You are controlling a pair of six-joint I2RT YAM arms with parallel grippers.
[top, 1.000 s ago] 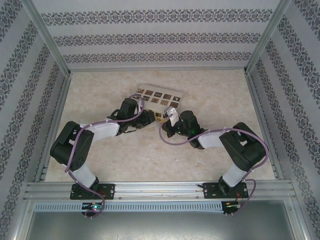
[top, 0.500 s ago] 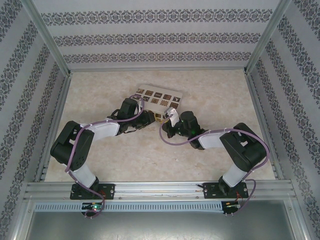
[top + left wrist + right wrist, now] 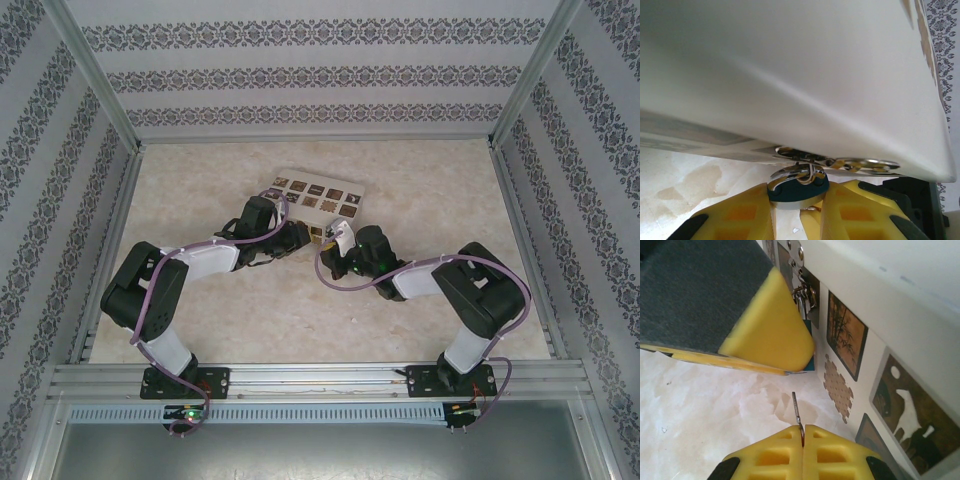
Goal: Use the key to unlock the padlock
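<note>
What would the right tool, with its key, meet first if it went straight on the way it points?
Probably the yellow finger of the left tool, which grips the padlock, or the padlock's blue bottom edge beside it; depth is unclear.

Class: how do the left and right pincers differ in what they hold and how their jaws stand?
The left pincer grips the blue padlock; the right pincer pinches the thin key. Left jaws stand apart around the padlock's body; right jaws meet on the key. Both have yellow fingers.
</note>
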